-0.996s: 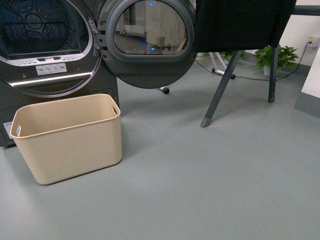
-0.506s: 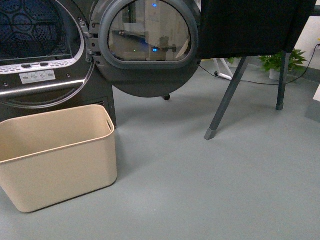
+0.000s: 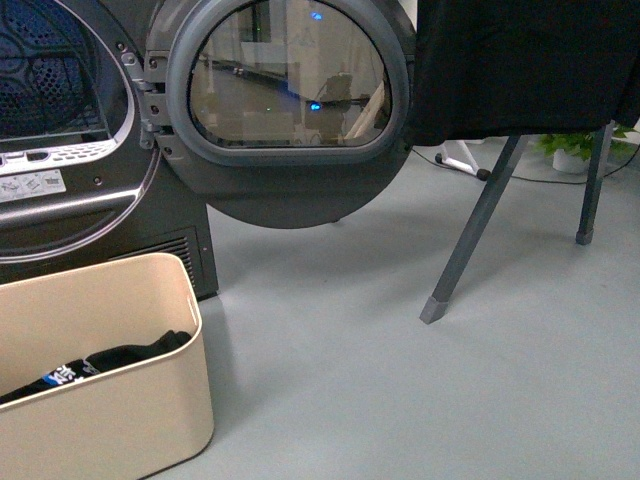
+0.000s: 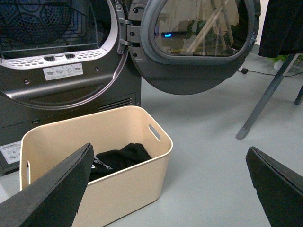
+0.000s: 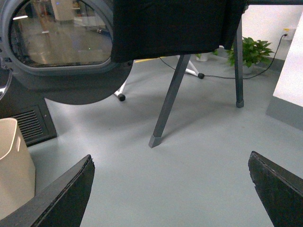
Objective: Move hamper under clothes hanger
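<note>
One hamper (image 3: 120, 410) sits just before your dryer (image 3: 90, 200), one dark garment (image 3: 115, 358) inside; one clothes hanger (image 3: 478, 228) stands well apart. Your left gripper (image 4: 169, 149) and right gripper (image 5: 170, 157) both gape wide, released.

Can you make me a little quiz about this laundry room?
1. True or false: the dryer door is shut.
2. What lies inside the hamper? A) black clothes B) a ball C) nothing at all
3. Fill the gap: the hamper stands on the floor in front of the ____, not under the clothes rack.

Key: 1 false, it is swung open. 2 A. 3 dryer.
</note>
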### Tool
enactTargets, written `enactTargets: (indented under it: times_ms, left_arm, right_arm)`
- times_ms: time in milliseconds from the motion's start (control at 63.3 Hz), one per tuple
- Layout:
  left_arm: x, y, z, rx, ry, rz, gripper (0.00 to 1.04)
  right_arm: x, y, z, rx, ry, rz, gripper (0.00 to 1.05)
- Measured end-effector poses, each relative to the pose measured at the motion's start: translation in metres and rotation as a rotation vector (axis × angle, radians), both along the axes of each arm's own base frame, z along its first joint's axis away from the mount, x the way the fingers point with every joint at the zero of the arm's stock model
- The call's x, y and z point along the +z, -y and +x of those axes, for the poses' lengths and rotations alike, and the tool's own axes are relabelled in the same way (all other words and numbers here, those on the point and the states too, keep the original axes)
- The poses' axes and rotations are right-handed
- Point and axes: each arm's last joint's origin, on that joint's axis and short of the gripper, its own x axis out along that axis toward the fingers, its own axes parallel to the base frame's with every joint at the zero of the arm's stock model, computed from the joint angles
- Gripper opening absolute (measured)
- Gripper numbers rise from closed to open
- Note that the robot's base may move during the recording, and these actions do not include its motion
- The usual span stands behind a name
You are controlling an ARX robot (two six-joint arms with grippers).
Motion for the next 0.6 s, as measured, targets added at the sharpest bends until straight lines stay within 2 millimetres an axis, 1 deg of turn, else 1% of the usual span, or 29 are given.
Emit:
enactTargets:
  times_ms: [601]
  left_arm:
    - [-0.0001,-0.0001,0.0001,0.003,-0.001,0.000,0.98]
  right_arm:
    - [0.0000,-0.0001,0.0000,0.004,0.000,0.000,0.97]
